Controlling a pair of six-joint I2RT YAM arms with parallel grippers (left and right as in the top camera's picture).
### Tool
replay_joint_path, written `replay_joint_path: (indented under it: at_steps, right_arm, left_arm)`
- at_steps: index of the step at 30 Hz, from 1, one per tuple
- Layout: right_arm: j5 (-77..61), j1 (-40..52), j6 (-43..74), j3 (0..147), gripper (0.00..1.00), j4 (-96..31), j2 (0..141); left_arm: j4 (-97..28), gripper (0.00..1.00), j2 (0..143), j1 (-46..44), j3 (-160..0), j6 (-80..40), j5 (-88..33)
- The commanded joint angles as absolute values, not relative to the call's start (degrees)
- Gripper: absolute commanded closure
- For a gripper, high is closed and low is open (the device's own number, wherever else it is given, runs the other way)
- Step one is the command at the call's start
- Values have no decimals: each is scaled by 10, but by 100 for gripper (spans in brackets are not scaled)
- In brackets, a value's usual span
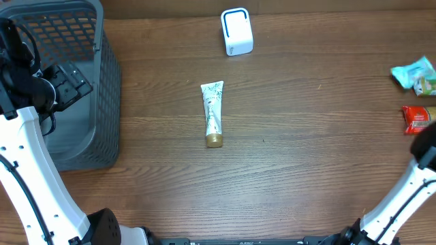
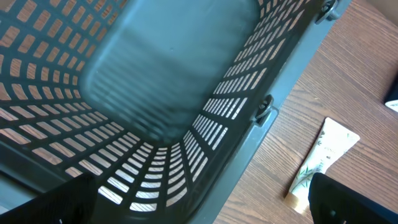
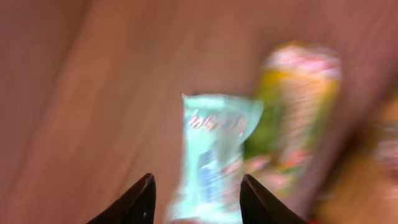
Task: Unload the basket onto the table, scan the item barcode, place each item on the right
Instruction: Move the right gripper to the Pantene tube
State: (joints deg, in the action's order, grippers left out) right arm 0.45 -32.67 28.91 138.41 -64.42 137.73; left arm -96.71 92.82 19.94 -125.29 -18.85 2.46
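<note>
On the brown wooden table a white tube with a leafy print lies near the middle of the overhead view, flat end toward 12 o'clock and gold cap toward 6 o'clock, touched by nothing. The white scanner with its blue rim stands well apart from the tube at 12 o'clock, close to the far edge. A grey slotted basket fills the 9 to 10 o'clock side, and the left gripper hangs over its inside with its dark fingers spread wide, released and holding nothing; its wrist view looks down into the basket, with the tube showing on the wood at 4 o'clock. At 3 o'clock, by the table's edge, a teal packet lies just beside a yellow-green packet, and a red packet lies near them toward 4 o'clock. The right gripper is outside the overhead view; its own blurred view shows the two fingers standing apart, released, with the teal packet in the gap beyond them, while overhead that packet lies free on the table
</note>
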Motion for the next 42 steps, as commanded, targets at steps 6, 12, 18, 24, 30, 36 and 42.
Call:
replay_joint_path:
  at_steps: [6,12,18,24,30,36,42]
  right_arm:
    - [-2,-394,287,1338,55,-631,1356]
    - [-184,-381,235,1331,52,-606,1356]
    - [-409,-318,126,1331,36,-620,1356]
    - [-421,-146,-24,1323,8,-819,1356]
    - [-359,15,-86,1313,7,-880,1356]
    - [-323,161,-73,1299,10,-855,1356]
    - [-169,273,86,1262,14,-769,1356]
  left_arm:
    - [-968,0,930,199,-1257,-178,32]
    - [-968,0,930,199,-1257,-178,32]
    - [-968,0,930,199,-1257,-178,32]
    - [-968,0,930,199,-1257,-178,32]
    - [-968,0,930,198,-1257,-178,32]
    - [-968,0,930,199,-1257,-178,32]
    - [-968,0,930,199,-1257,-178,32]
